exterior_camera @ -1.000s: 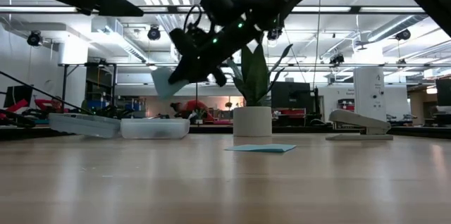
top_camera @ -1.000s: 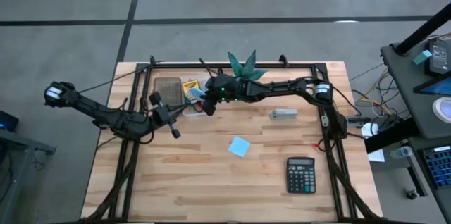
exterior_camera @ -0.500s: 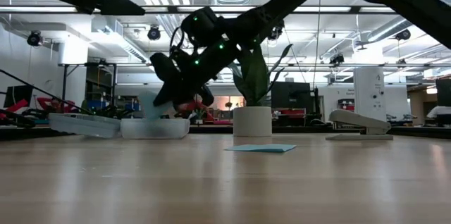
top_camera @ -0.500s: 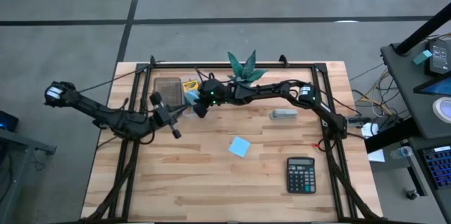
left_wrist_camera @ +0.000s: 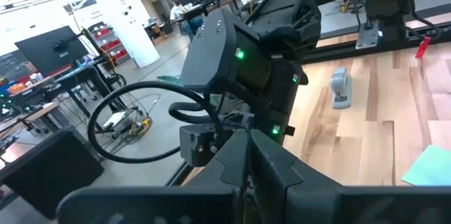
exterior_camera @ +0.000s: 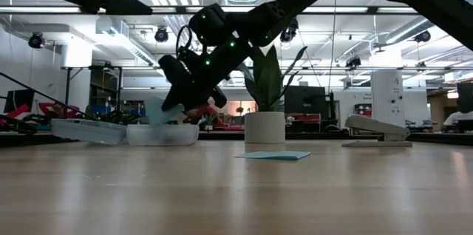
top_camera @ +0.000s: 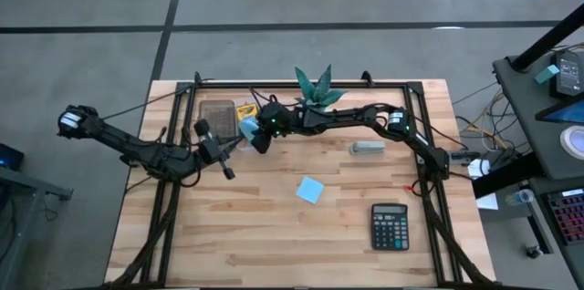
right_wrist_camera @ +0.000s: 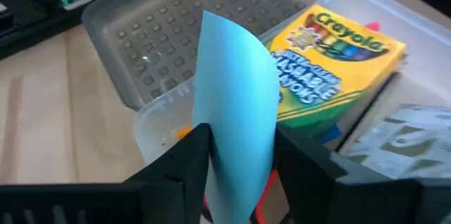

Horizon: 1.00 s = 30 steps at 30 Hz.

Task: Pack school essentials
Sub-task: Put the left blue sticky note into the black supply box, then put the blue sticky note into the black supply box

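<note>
Light-blue sticky-note sheet [right_wrist_camera: 236, 104] stands curved between right gripper [right_wrist_camera: 239, 150] fingers, fingers flanking it, grasp loosening, hovering over clear plastic bin [right_wrist_camera: 366, 13]. Right wrist view shows Crayola crayon box [right_wrist_camera: 331, 62] lying inside bin, grey textured lid [right_wrist_camera: 176, 27] beside. High view places bin at table's far edge, left of potted plant [top_camera: 315, 89]. Second blue note [top_camera: 310, 190] lies mid-table; stapler [top_camera: 368, 148] and calculator [top_camera: 390, 226] well apart, open wood between. Left gripper [top_camera: 224, 170] clenched, empty, near bin.
</note>
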Tool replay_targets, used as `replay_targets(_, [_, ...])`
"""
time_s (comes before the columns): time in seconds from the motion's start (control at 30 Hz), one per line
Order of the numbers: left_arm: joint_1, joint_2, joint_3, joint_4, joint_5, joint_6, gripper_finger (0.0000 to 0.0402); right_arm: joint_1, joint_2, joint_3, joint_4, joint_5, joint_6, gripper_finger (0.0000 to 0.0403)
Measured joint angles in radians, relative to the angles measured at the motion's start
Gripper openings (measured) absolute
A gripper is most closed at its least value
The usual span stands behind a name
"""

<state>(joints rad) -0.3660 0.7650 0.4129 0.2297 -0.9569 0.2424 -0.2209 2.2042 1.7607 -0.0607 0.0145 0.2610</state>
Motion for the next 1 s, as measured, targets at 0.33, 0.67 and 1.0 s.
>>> replay_targets(0.33, [0.0, 0.0, 0.0, 0.004, 0.0, 0.0, 0.0, 0.001, -0.009, 0.0, -0.049, 0.064, -0.033, 0.0249])
replay_targets(0.67, [0.0, 0.0, 0.0, 0.002, 0.0, 0.0, 0.0, 0.013, -0.079, 0.038, -0.165, 0.069, -0.164, 0.0265])
replay_targets(1.0, [0.0, 0.001, -0.001, 0.007, 0.001, 0.0, 0.0, 0.141, -0.313, -0.052, -0.407, 0.121, -0.307, 0.022])
